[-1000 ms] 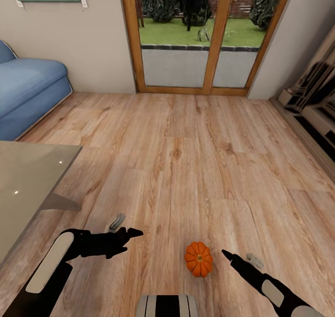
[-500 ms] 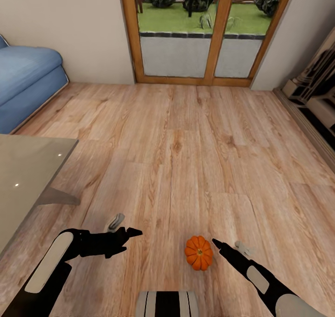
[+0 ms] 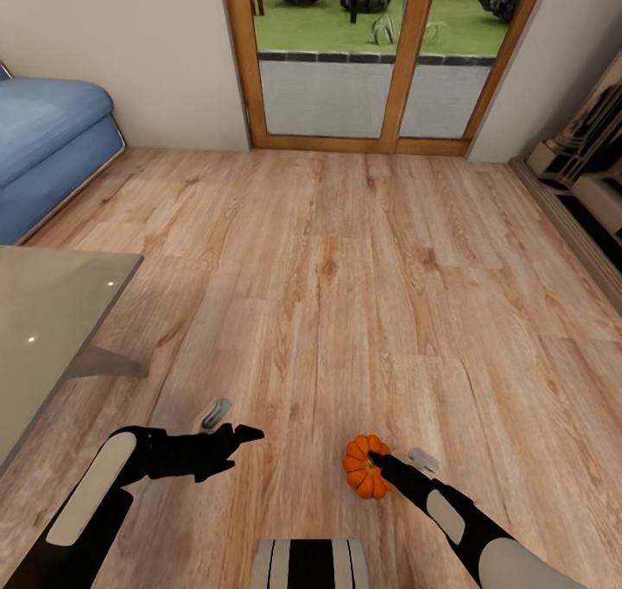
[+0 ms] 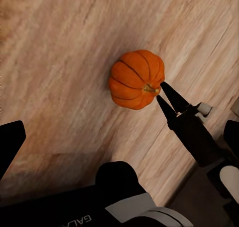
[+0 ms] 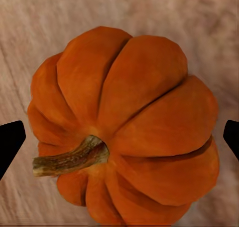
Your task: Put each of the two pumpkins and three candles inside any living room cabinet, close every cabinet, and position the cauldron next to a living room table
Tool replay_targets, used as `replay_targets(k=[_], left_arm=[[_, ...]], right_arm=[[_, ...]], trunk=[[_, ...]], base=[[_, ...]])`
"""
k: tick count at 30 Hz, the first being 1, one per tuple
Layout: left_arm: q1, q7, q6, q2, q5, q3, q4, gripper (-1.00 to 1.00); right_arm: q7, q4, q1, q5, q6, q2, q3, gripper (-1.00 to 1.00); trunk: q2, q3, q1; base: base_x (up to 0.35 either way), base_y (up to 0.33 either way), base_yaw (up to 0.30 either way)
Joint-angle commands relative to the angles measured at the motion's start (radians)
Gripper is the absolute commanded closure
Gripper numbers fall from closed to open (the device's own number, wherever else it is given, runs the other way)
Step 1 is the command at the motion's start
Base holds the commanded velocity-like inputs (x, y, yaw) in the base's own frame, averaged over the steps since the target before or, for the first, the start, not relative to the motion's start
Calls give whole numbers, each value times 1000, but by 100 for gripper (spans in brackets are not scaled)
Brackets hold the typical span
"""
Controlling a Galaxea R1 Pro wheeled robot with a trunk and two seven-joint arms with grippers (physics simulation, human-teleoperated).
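One orange pumpkin (image 3: 361,468) (image 4: 135,79) lies on the wood floor just in front of me, its stem tipped to the side. My right gripper (image 3: 397,460) (image 5: 119,137) is open and down at it. In the right wrist view the ribbed pumpkin (image 5: 144,112) sits between the two fingertips (image 5: 10,144), with floor showing at both sides. My left gripper (image 3: 233,425) hovers open and empty above the floor, well left of the pumpkin. The glass-topped table (image 3: 52,330) is at my left. Candles and cauldron are out of view.
A blue sofa (image 3: 43,153) stands at the far left against the wall. Wood-framed glass doors (image 3: 380,62) are straight ahead. A dark and pale piece of furniture (image 3: 592,183) runs along the right wall; I cannot tell whether it is the cabinet.
The right gripper has moved left across the floor, from beside the pumpkin to over it. The head view has tilted down a little. The left arm has not moved.
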Motion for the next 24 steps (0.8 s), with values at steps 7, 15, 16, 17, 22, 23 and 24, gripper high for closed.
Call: replay_targets(k=[7,15,16,17,22,23,24], left_arm=[[1,10,0,21,9,-3,0,-100],[1,9,-1,24,9,-3,0,-100],[1,9,-1,24,9,-3,0,-100],[1,10,-1,24,9,-3,0,-100],[1,9,-1,24,9,-2,0,-100],[1,9,-1,24,9,-1,0,-100],[1,9,-1,24,9,-1,0,-100]], right_arm=[[0,0,-1,-10,0,-2,57,-100],[0,0,-1,-12,0,-9,59,-100],[0,0,-1,-12,0,-10,59,-100],[0,0,-1,-13,0,-10,60,-100],[-2,2,-1,-13,-2,-14,58,-100],[-2,2,-1,-13,-2,-14,58,-100],[-3,3,-1,-13,-2,-14,58,-100]], trunk=[[0,-1,0],[0,-1,0],[0,-1,0],[0,-1,0],[0,-1,0],[0,-1,0],[0,-1,0]], base=[[0,0,0],[29,36,0],[6,8,0],[4,5,0],[1,1,0],[0,0,0],[0,0,0]])
